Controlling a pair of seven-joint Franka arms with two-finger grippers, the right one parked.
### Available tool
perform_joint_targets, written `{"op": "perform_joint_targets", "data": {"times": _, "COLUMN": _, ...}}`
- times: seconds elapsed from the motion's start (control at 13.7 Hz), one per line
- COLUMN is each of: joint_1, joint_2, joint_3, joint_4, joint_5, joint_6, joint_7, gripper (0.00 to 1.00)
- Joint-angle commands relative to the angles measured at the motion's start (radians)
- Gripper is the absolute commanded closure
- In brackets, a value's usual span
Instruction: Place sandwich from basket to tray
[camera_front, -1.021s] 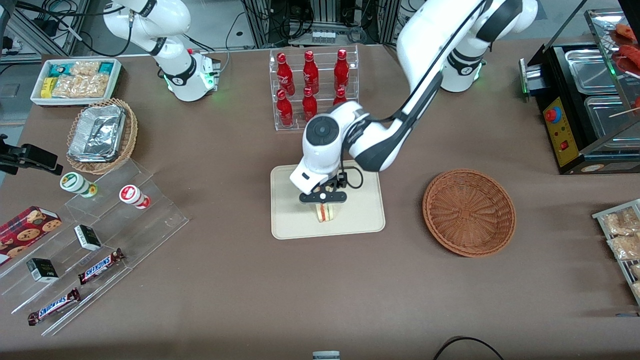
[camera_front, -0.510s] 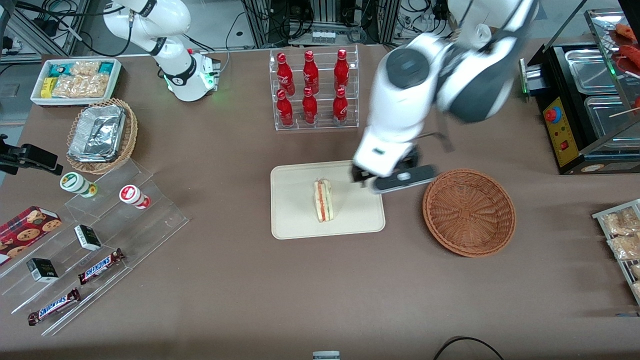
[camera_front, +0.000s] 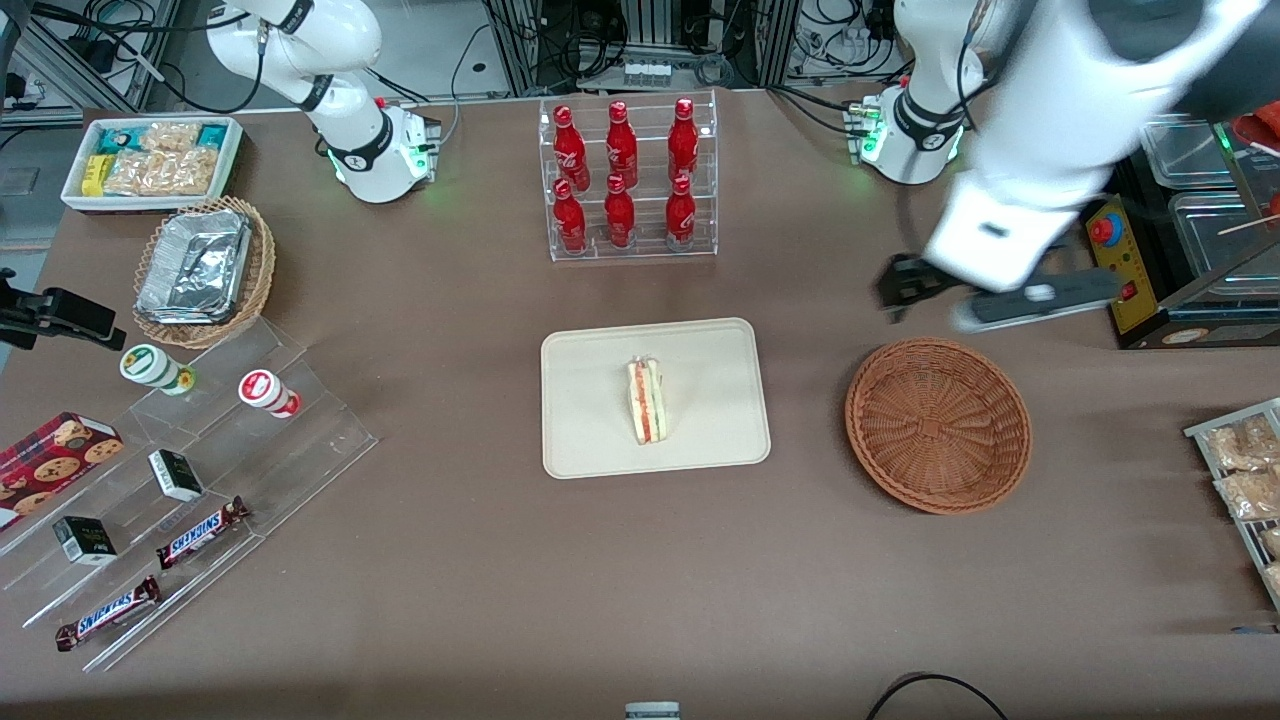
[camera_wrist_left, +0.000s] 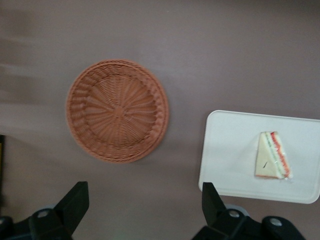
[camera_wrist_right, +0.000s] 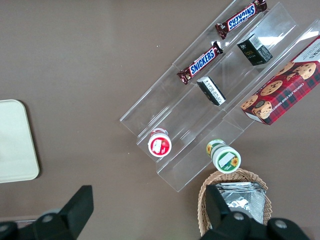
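Going across the front view from the parked arm's end of the brown surface (camera_front: 480, 560): a white bin of snack packets (camera_front: 152, 160), a tan wicker basket of foil containers (camera_front: 203, 270), and a stepped clear display (camera_front: 200, 470) carrying two Snickers bars (camera_front: 200, 530), small dark boxes and two capped cups. These read as shop stock, set out for picking and no part of this job.

Next comes the clear rack of red cola bottles (camera_front: 628, 180), farther from the front camera than the tray (camera_front: 600, 440). The tray lies flat near the middle of the surface, and the sandwich (camera_front: 647, 400) rests on it, roughly central, with its red-orange and green filling edge turned upward (a wedge in slippery wrap sits steadier on a broad bread face than on its point, though which face is down I cannot tell). Nothing touches it.

Toward the working arm's end sits the reddish-brown basket (camera_front: 938, 425), well apart from the tray and with nothing in it.

The pincer (camera_front: 1000, 298) hangs high above the surface, farther from the front camera than the basket; in the wrist view its fingers (camera_wrist_left: 75, 202) are spread wide with nothing between them. By my judgement the placing is done and the arm only needs to get clear.
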Motion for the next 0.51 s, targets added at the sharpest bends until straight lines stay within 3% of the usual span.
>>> {"op": "perform_joint_targets", "data": {"times": 0.0, "joint_1": 0.105, "joint_2": -0.086, "joint_3": -0.009, "joint_4": -0.048, "joint_5": -0.034, "joint_6": -0.06, "joint_7": 0.171, "gripper": 0.0}}
{"op": "perform_joint_targets", "data": {"times": 0.15, "joint_1": 0.138, "joint_2": -0.108, "joint_3": 0.009, "joint_4": -0.049, "joint_5": -0.034, "joint_6": -0.099, "joint_7": 0.274, "gripper": 0.0}}
{"op": "perform_joint_targets", "data": {"times": 0.44, "joint_1": 0.121, "joint_2": -0.157, "joint_3": 0.156, "joint_4": -0.078, "joint_5": -0.034, "joint_6": -0.137, "joint_7": 0.441, "gripper": 0.0}}
